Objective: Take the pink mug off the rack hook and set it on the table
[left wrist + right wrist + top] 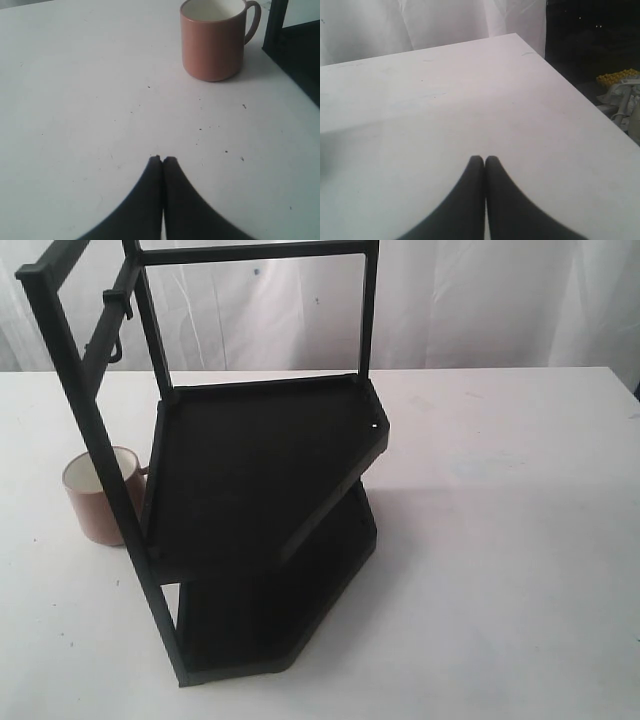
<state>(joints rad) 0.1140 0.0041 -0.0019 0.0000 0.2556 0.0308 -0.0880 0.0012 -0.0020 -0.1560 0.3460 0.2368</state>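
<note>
Shows, in the exterior view, a tall black rack standing on a wide white table, with two dark angular shelves one above the other and thin upright bars rising to a top frame. Picks out small hooks on the bar at the rack's upper left, well above the mug. Places the pink mug off the rack and upright on the table, just beside the rack's left side, partly behind one slanting upright bar, with the cream inside visible at the open mouth and the handle turned toward the rack. Backs the scene with a white curtain. Looks, in the left wrist view, past the left gripper, with dark fingertips pressed together and holding nothing, over table dotted with tiny dark specks. Sets the mug well apart from that gripper, close to a black edge of the rack. Looks, in the right wrist view, past the right gripper, likewise closed tip to tip and holding nothing, over plain table near a corner. Catches, beyond the table edge, a dark area with a yellow object and pale clutter, both too blurred to name.
</note>
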